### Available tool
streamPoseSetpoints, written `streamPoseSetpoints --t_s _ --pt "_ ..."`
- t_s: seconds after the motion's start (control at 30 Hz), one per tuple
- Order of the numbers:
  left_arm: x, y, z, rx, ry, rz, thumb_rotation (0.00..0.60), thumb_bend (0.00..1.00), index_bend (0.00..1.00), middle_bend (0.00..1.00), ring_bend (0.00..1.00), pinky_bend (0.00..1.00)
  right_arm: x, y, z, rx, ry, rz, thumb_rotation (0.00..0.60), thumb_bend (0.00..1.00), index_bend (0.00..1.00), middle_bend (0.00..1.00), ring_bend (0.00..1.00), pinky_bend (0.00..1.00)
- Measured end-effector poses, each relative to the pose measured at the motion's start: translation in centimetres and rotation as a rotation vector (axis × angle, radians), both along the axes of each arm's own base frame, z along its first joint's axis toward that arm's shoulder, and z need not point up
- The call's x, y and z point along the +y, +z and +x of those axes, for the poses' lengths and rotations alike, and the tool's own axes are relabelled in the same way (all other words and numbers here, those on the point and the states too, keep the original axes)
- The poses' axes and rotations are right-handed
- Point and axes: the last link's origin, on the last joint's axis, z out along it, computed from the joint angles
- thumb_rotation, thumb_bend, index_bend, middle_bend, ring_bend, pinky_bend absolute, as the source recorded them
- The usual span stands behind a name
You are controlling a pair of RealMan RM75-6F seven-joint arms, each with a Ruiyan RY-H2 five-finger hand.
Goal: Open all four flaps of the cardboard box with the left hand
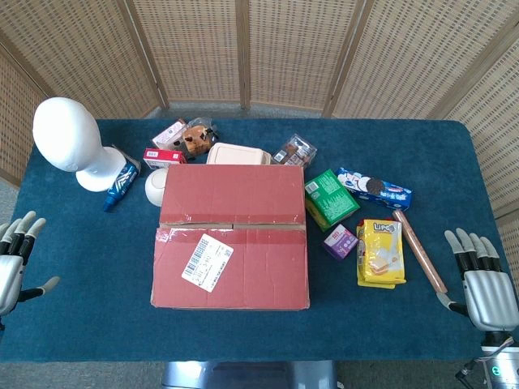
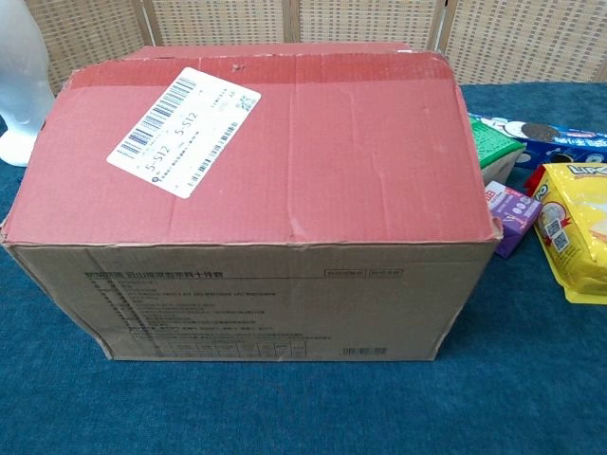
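A cardboard box [image 1: 231, 237] with a red top stands in the middle of the blue table, its flaps closed flat and meeting at a seam across the middle. A white shipping label [image 1: 207, 262] sticks to the near flap. In the chest view the box [image 2: 256, 190] fills most of the frame, its brown front wall facing me. My left hand [image 1: 15, 258] hovers at the table's left edge, fingers spread, well away from the box. At the right edge my right hand [image 1: 484, 284] hovers with fingers spread, holding nothing. Neither hand shows in the chest view.
A white mannequin head [image 1: 73, 142] stands at the back left beside a blue tube [image 1: 120, 185]. Snack packs crowd behind the box. To the right lie a green box [image 1: 331, 198], a cookie pack [image 1: 375, 187], a yellow pack [image 1: 381, 251], a purple packet [image 1: 340, 241] and a wooden stick [image 1: 419, 250].
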Motion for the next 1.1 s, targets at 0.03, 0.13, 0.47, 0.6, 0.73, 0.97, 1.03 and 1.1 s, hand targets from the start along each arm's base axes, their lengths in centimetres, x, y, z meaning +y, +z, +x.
streamPoseSetpoints --t_s 0.03,0.13,0.47,0.6,0.73,0.97,1.03,1.1 --pt "0.0 0.0 0.0 -0.001 0.000 0.000 0.600 0.09 0.00 0.00 0.00 0.00 0.0 0.0 0.0 0.000 -0.001 0.001 0.600 0.00 0.00 0.00 0.00 0.00" --pt "0.0 0.1 0.0 -0.004 -0.003 -0.001 0.600 0.09 0.00 0.00 0.00 0.00 0.1 0.0 -0.1 -0.002 -0.005 0.006 0.600 0.00 0.00 0.00 0.00 0.00" --pt "1.7 0.1 1.9 -0.089 -0.111 -0.032 0.600 0.09 0.00 0.00 0.00 0.00 0.2 0.6 0.2 -0.033 0.002 0.000 0.600 0.00 0.00 0.00 0.00 0.00" --pt "3.8 0.3 3.4 -0.157 -0.178 -0.064 0.600 0.09 0.00 0.00 0.00 0.00 0.3 0.6 0.3 -0.038 0.001 0.004 0.600 0.00 0.00 0.00 0.00 0.00" --pt "6.7 0.3 5.5 -0.203 -0.259 -0.109 0.600 0.09 0.00 0.00 0.00 0.00 0.3 0.6 0.3 -0.040 -0.001 0.007 0.600 0.00 0.00 0.00 0.00 0.00" --pt "10.1 -1.0 8.4 -0.216 -0.347 -0.163 0.600 0.09 0.00 0.00 0.00 0.00 0.3 0.6 0.3 -0.045 -0.006 0.013 0.600 0.00 0.00 0.00 0.00 0.00" --pt "10.9 -1.6 9.2 -0.209 -0.362 -0.181 0.600 0.09 0.00 0.00 0.00 0.00 0.3 0.7 0.3 -0.046 -0.007 0.011 0.600 0.00 0.00 0.00 0.00 0.00" --pt "11.4 -2.2 9.8 -0.194 -0.372 -0.194 0.600 0.09 0.00 0.00 0.00 0.00 0.3 0.7 0.3 -0.049 -0.008 0.010 0.600 0.00 0.00 0.00 0.00 0.00"
